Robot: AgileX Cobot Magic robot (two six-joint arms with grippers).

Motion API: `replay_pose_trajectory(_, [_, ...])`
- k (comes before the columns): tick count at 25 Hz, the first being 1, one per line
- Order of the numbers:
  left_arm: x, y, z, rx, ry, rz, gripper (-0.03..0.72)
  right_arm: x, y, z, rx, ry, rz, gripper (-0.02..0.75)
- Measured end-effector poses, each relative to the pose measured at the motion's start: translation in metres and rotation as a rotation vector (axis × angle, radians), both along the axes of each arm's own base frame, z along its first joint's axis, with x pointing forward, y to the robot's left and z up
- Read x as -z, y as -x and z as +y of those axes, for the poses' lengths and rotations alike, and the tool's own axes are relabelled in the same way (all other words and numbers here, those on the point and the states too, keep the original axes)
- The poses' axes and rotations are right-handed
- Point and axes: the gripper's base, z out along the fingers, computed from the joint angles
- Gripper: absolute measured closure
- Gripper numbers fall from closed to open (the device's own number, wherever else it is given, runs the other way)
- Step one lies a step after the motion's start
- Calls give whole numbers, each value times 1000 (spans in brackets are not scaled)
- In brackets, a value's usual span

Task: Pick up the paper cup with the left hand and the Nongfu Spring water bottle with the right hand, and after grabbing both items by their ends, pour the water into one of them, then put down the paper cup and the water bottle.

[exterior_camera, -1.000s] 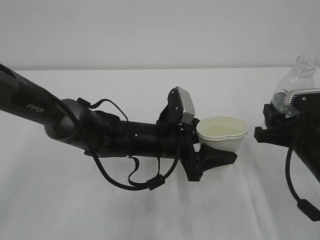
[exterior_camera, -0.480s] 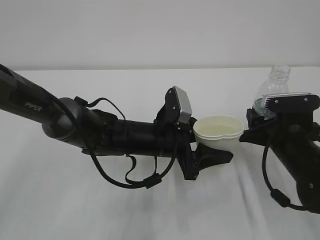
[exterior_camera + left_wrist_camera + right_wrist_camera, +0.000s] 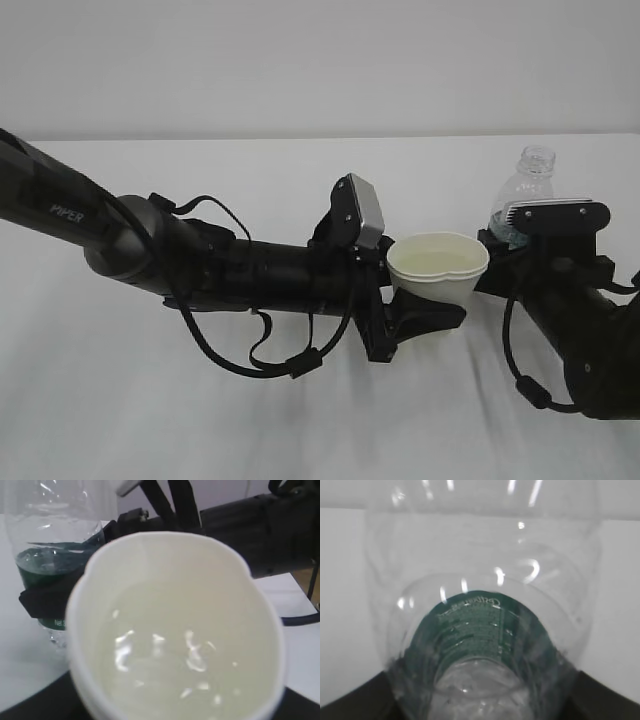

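My left gripper (image 3: 428, 298), on the black arm marked "PIPER", is shut on the white paper cup (image 3: 437, 265) and holds it upright above the table. In the left wrist view the cup (image 3: 175, 580) fills the frame, with clear water (image 3: 165, 650) glinting on its cream bottom. Just right of the cup, my right gripper (image 3: 500, 258) is shut on the clear, uncapped Nongfu Spring water bottle (image 3: 525, 185), which stands upright. Its green label (image 3: 480, 625) shows in the right wrist view, and black fingers (image 3: 45, 600) clamp across that band. Bottle and cup are close together, and whether they touch is unclear.
A white cloth covers the table (image 3: 300, 420), whose far edge (image 3: 250, 139) meets a plain pale wall. Loose black cables (image 3: 520, 370) hang under the left arm (image 3: 270, 350) and beside the right arm. The right arm's body (image 3: 600, 360) fills the lower right corner.
My right gripper has carried the bottle left and downward, from the right edge to just beside the cup. The left arm and cup shifted only slightly left.
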Motion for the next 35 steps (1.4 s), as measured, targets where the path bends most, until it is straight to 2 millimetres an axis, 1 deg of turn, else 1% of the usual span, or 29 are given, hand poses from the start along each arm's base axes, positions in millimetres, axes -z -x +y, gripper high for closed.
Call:
replay_pose_trajectory(13, [1, 0, 0, 4, -13, -4, 262, 11, -5, 1, 10, -19, -10, 322])
replay_pose_trajectory(19, [1, 0, 0, 4, -13, -4, 262, 11, -6, 2, 16, -38, -14, 312])
replay_pose_trajectory(25, [1, 0, 0, 4, -13, -4, 262, 12, -6, 2, 17, -40, -10, 190])
replay_pose_trajectory(27, [1, 0, 0, 4, -15, -4, 262, 12, -6, 2, 17, -40, -5, 164])
replay_pose_trajectory(35, [1, 0, 0, 4, -15, -4, 262, 12, -6, 2, 16, -41, -2, 148])
